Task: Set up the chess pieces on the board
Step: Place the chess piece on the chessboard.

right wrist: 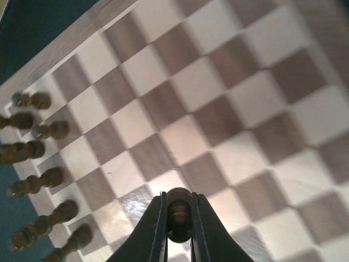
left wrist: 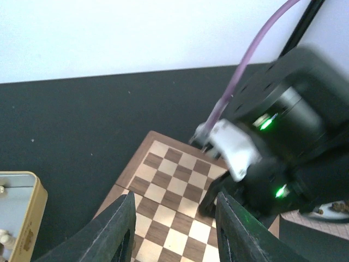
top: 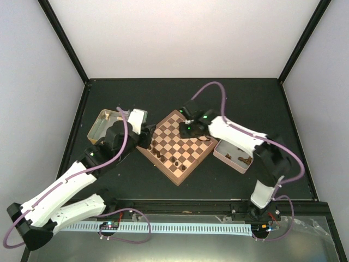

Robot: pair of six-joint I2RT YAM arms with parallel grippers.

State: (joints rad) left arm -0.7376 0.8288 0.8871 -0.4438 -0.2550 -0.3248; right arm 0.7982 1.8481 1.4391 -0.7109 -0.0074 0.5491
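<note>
The board (top: 175, 179) lies turned like a diamond in the middle of the table. Several dark chess pieces (top: 163, 156) stand along its near-left edge; in the right wrist view they form a row (right wrist: 38, 183) at the left. My right gripper (right wrist: 179, 199) hangs over the far squares (right wrist: 229, 82), shut on one dark chess piece (right wrist: 179, 218); from above, that gripper (top: 188, 131) is over the board's far half. My left gripper (left wrist: 175, 196) is open and empty above the board's left corner (left wrist: 163, 180).
A gold tray (top: 103, 125) holding pale pieces lies left of the board, beside my left gripper (top: 146, 136). A pink tray (top: 234, 155) with more dark pieces lies to the right. The right arm's wrist (left wrist: 289, 142) fills the right of the left wrist view.
</note>
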